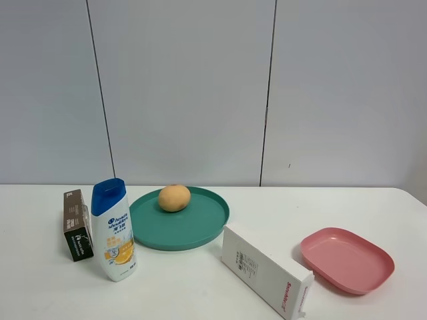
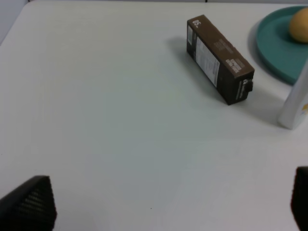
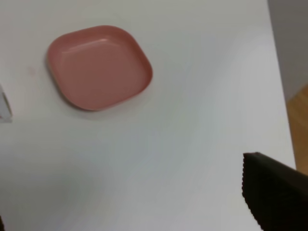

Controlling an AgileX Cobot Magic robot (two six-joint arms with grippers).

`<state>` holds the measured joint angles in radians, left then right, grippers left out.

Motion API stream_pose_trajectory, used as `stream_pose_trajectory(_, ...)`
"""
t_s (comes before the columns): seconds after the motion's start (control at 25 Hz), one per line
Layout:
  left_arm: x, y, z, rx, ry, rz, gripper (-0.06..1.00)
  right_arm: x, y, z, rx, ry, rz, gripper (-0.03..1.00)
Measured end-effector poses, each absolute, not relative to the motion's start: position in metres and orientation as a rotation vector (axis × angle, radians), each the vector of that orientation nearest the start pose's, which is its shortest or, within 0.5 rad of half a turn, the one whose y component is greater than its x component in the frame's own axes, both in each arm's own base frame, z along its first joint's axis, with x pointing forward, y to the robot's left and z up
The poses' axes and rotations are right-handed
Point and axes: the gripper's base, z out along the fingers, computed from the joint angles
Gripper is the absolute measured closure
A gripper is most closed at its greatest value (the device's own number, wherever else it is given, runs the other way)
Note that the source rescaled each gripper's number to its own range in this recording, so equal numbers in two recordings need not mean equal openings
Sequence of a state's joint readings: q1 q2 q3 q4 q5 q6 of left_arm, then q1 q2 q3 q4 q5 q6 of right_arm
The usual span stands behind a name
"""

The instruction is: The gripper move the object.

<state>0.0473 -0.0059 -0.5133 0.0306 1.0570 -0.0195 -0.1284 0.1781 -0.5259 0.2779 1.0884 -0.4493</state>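
Observation:
The object, a small round orange-tan fruit (image 1: 174,197), lies on the back part of a teal round plate (image 1: 200,230). It also shows in the left wrist view (image 2: 299,25) at the picture's edge. Neither arm shows in the exterior high view. My left gripper (image 2: 166,195) is open and empty over bare table, well short of the fruit, with both black fingertips (image 2: 29,204) at the frame's corners. My right gripper (image 3: 126,192) is open and empty over the table near a pink tray; one black finger (image 3: 276,195) shows plainly.
A brown box (image 1: 77,225) (image 2: 219,60) and a blue-capped white shampoo bottle (image 1: 114,230) stand left of the teal plate. A white carton (image 1: 265,270) lies in front of it. The pink tray (image 1: 346,259) (image 3: 98,67) sits at the right, near the table's edge.

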Motion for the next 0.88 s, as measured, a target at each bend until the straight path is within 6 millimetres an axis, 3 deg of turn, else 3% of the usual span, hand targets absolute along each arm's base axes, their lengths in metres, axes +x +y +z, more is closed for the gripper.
stream_pose_trajectory(0.52, -0.007, 0.002, 0.281, -0.069, 2.020, 0.054, -0.06, 0.020, 0.016, 0.278, -0.275, 2.206, 0.030, -0.03)
stream_pose_trajectory(0.88, -0.007, 0.002, 0.281, -0.068, 2.020, 0.055, -0.06, 0.021, 0.003, 0.277, -0.018, 2.226, -0.043, -0.03)
